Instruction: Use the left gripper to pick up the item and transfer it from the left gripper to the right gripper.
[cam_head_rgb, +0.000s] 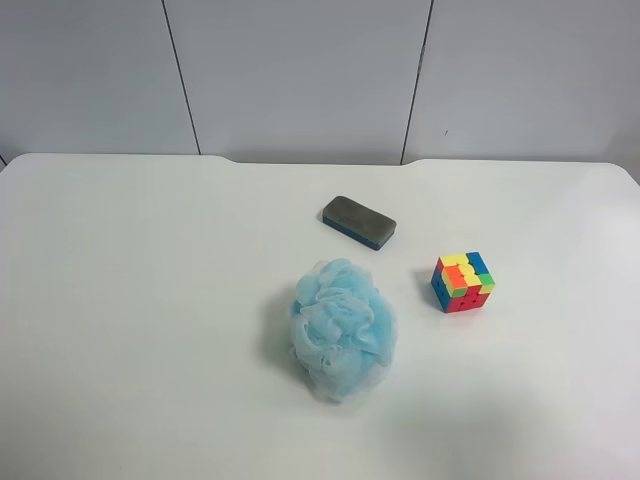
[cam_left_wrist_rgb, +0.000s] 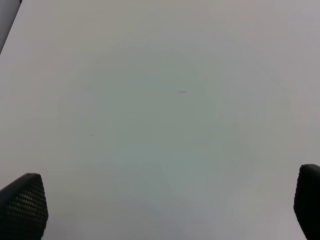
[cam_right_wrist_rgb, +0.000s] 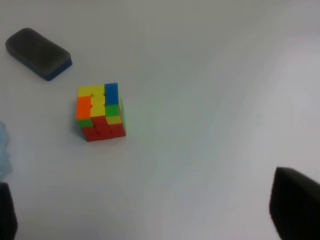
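The multicoloured puzzle cube (cam_head_rgb: 462, 281) sits on the white table (cam_head_rgb: 150, 300), right of centre in the exterior high view. It also shows in the right wrist view (cam_right_wrist_rgb: 100, 112), well ahead of the right gripper (cam_right_wrist_rgb: 150, 210), whose black fingertips (cam_right_wrist_rgb: 295, 202) stand wide apart with nothing between them. The left gripper (cam_left_wrist_rgb: 165, 207) is open too, its textured fingertips (cam_left_wrist_rgb: 22, 205) spread over bare table; the cube is out of its view. Neither arm shows in the exterior high view.
A pale blue mesh puff (cam_head_rgb: 342, 327) lies left of the cube. A flat grey eraser block (cam_head_rgb: 359, 221) lies behind them, also in the right wrist view (cam_right_wrist_rgb: 37, 53). Grey wall panels (cam_head_rgb: 300, 70) stand behind the table's far edge.
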